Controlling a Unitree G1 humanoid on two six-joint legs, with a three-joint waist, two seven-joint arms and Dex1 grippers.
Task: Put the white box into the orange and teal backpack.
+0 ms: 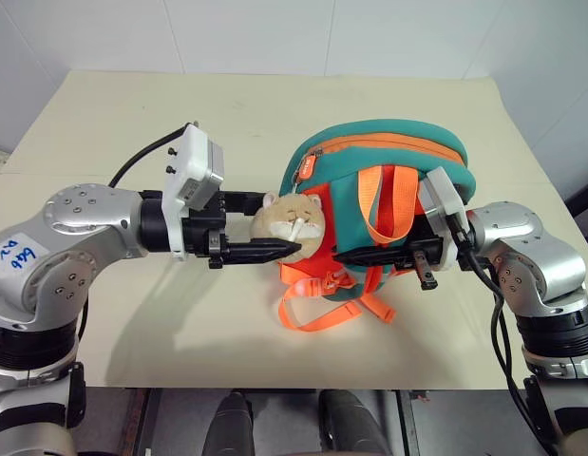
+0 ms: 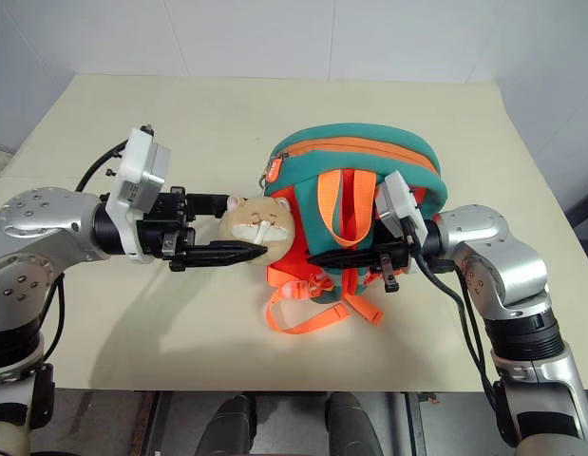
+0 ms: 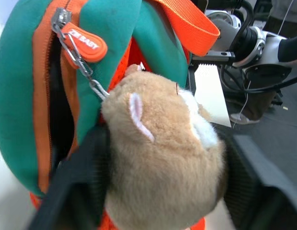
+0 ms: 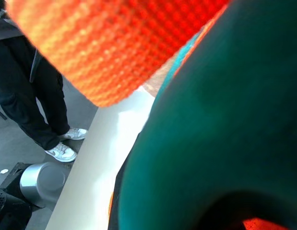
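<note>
On the left, the left gripper [image 1: 279,237] reaches in level across the cream table [image 1: 132,123], and its 2 black fingers [image 1: 260,252] sit on either side of the tan plush bear [image 1: 292,220] that hangs off the backpack. In the left wrist view the bear [image 3: 162,163] fills the gap between the fingers with a dark finger on each side of it, so the jaws look partly closed around the toy, though I can't tell for sure if they're actually squeezing it yet. Right behind the bear is the orange and teal backpack [image 1: 388,152], standing near the middle of the table with its teal top up, orange straps [image 1: 388,199] hanging down the front and pooling on the table. The zipper pull [image 3: 83,43] dangles by the bear's head, and the zipper beside it shows a dark gap. Over on the right, the right gripper [image 1: 346,256] pokes in level from the other side, jaws pinched tight on the strap area low on the backpack's front. A person's legs and sneakers [image 4: 64,143] show beyond the table edge in the right wrist view. Can't tell where the white box is.
</note>
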